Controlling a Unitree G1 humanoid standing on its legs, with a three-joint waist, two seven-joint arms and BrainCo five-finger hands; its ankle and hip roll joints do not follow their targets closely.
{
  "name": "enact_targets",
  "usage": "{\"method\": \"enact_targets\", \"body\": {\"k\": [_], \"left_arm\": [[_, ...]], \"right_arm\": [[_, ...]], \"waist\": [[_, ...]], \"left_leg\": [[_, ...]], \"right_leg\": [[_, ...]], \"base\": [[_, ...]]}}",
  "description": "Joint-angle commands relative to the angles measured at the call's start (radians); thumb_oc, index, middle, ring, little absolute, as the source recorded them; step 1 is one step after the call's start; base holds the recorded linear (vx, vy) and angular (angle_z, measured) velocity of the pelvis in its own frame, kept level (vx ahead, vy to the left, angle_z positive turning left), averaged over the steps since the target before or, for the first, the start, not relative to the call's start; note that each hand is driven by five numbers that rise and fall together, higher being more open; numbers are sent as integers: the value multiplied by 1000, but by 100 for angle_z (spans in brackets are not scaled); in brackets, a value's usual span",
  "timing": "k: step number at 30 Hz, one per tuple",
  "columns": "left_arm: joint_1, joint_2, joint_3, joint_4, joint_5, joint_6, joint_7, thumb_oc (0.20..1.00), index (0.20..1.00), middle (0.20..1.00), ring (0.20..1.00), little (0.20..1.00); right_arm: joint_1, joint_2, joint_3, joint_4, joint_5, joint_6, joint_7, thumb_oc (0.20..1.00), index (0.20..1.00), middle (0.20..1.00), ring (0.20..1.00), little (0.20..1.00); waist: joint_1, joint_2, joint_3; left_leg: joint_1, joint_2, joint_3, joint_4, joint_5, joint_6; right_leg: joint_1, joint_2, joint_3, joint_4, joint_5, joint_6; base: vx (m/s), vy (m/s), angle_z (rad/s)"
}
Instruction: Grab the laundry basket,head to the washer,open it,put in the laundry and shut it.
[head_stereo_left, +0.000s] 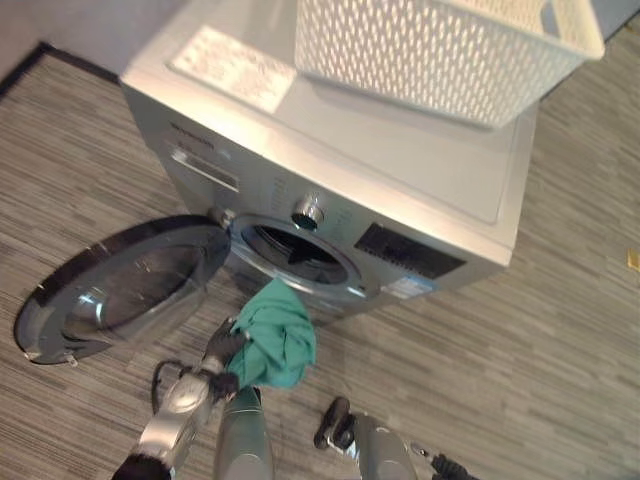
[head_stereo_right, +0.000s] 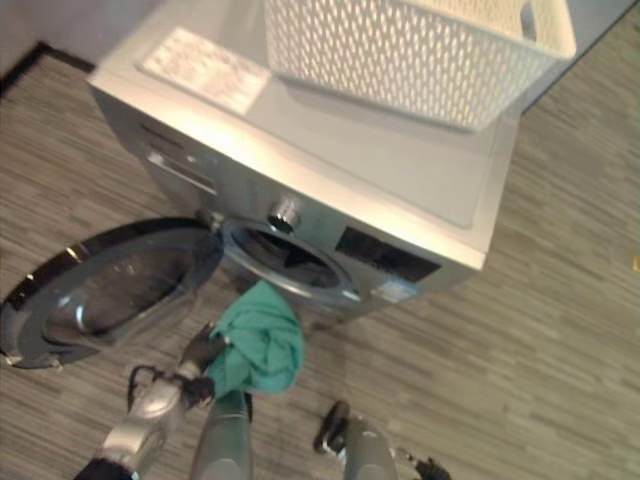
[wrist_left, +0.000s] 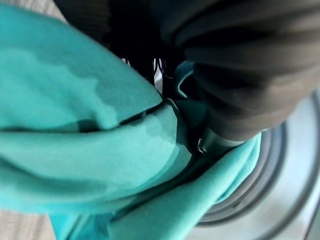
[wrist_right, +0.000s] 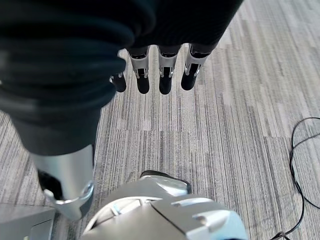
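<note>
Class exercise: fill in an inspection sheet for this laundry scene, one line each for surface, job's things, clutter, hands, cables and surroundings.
Surface: grey striped floor.
Job's things: washer with its door swung open; white laundry basket on top of the washer; green cloth just below the drum opening.
Clutter: nothing seen.
Hands: left hand shut on the green cloth; right hand relaxed, holding nothing.
Cables: thin black cable on the floor.
Surroundings: grey wall with dark skirting behind the washer.

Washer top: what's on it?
A white laundry basket sits on the washer lid, beside a label sheet. Its inside is out of sight. The left hand holds a green cloth by the open door.
</note>
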Motion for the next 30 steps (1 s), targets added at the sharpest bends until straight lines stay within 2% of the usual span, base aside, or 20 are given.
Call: {"method": "enact_targets", "body": {"k": [1,2,3,4,5,9,12,13,17,20,25,27,28,30], "left_arm": [[-38,-19,-17,-97,19,-115,50,200,200,200,200,200],[-140,-30,-15,-46,15,-141,101,200,200,200,200,200],[-143,-31,-16,-43,15,-143,102,200,200,200,200,200],[-257,-25,-13,47,18,-163,162,200,200,200,200,200],[-262,-25,-15,52,18,-166,163,200,200,200,200,200],[-506,26,6,211,6,-210,268,200,200,200,200,200],[-579,50,14,251,-11,-227,295,200,200,200,200,200],[-638,74,36,276,-24,-243,328,200,200,200,200,200],[-732,104,65,303,-32,-265,399,200,200,200,200,200],[-775,108,78,324,-49,-277,430,200,200,200,200,200],[-946,121,68,407,-90,-285,473,200,200,200,200,200],[-1089,67,36,437,-150,-298,474,200,200,200,200,200],[-1093,65,34,439,-151,-299,473,200,200,200,200,200],[-1167,-6,21,437,-191,-307,475,200,200,200,200,200]], "right_arm": [[57,-26,51,-3,8,-13,-43,1000,1000,1000,1000,1000],[54,-21,56,-18,30,-30,-55,1000,1000,1000,1000,1000],[53,-21,55,-18,31,-30,-55,1000,1000,1000,1000,1000],[41,-23,45,-27,76,-50,-66,1000,1000,1000,1000,1000],[39,-23,44,-27,77,-51,-66,1000,1000,1000,1000,1000],[-2,-32,51,-72,174,-112,-82,1000,1000,1000,1000,1000],[-17,-39,64,-137,200,-135,-90,1000,1000,1000,1000,1000],[-29,-45,69,-224,245,-163,-89,1000,1000,1000,1000,1000],[-38,-69,81,-388,253,-210,-117,1000,1000,1000,1000,1000],[-43,-80,80,-452,253,-225,-135,1000,1000,1000,1000,1000],[-61,-104,105,-581,252,-245,-146,1000,1000,1000,1000,1000],[-86,-132,123,-624,259,-250,-146,1000,1000,1000,1000,1000],[-87,-132,120,-624,259,-250,-146,1000,1000,1000,1000,1000],[-104,-145,120,-627,267,-250,-154,1000,1000,1000,1000,1000]], "waist": [[-38,-9,-34],[-60,-23,-45],[-61,-22,-46],[-86,-39,-56],[-86,-38,-58],[-124,-67,-74],[-138,-76,-75],[-149,-84,-69],[-165,-95,-63],[-174,-98,-60],[-208,-103,-59],[-237,-101,-62],[-236,-100,-60],[-252,-96,-58]], "left_leg": [[-46,-14,-9,89,-104,19],[-96,-10,-14,97,-95,17],[-101,-10,-15,99,-94,17],[-145,-8,-24,106,-89,18],[-151,-8,-25,108,-89,18],[-260,-3,-47,136,-85,19],[-296,-3,-54,141,-84,18],[-329,0,-60,143,-82,15],[-386,-6,-68,136,-76,13],[-412,-8,-74,124,-70,12],[-463,-12,-85,104,-57,6],[-474,-16,-85,77,-47,3],[-475,-16,-85,75,-46,3],[-478,-19,-82,64,-43,1]], "right_leg": [[-25,56,41,-20,-14,-54],[-75,56,38,-3,-20,-61],[-79,55,37,-1,-21,-61],[-133,58,38,14,-13,-61],[-138,57,37,16,-14,-61],[-250,63,29,46,-3,-60],[-291,66,30,59,-3,-60],[-323,68,32,61,-1,-60],[-384,65,26,67,7,-56],[-412,61,22,67,10,-53],[-465,54,20,66,22,-47],[-484,55,27,53,30,-40],[-485,54,27,53,31,-40],[-489,53,32,44,34,-37]], "base": [[-78,-47,-7],[-57,-26,-6],[-100,-51,-2],[-43,-25,-2],[-60,-52,5],[-43,-60,5],[-52,-33,5],[-43,-38,3],[-11,-9,0],[-4,-23,5],[8,-15,9],[14,12,7],[10,2,4],[5,9,7]]}}
